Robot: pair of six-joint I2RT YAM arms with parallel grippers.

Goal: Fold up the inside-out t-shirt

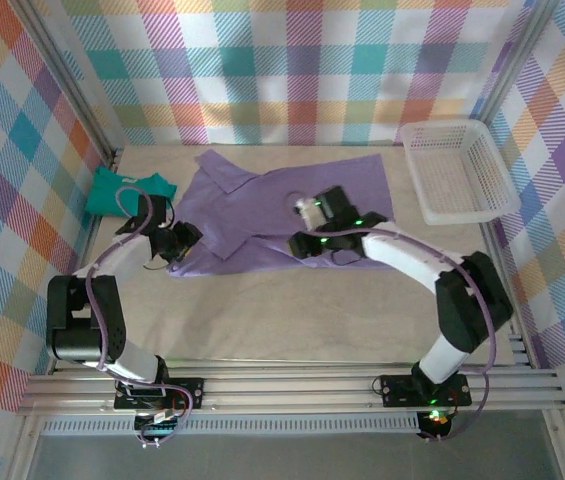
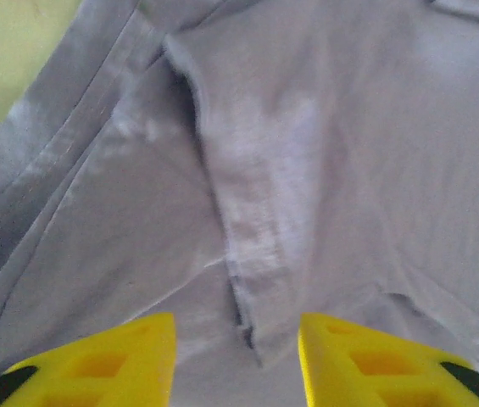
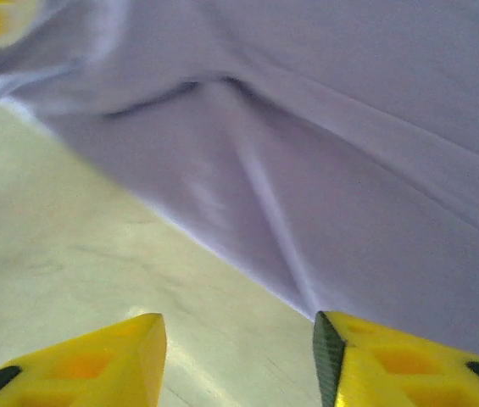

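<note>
Both tools [image 2: 235, 339] [image 3: 239, 331] gape over t-shirt [image 1: 262, 205].

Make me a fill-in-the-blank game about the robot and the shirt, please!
1. The t-shirt spread on the table is ____ in colour.
2. In the top view, the white basket stands to the ____ of the t-shirt.
3. The left gripper and the right gripper both have ____ fingers.
4. Both grippers' jaws stand ____.
Missing words: purple; right; yellow; open.

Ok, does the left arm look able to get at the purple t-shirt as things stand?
Likely yes: the left gripper is open right over the t-shirt, a fabric ridge just ahead of its fingers, nothing blocking.
</note>
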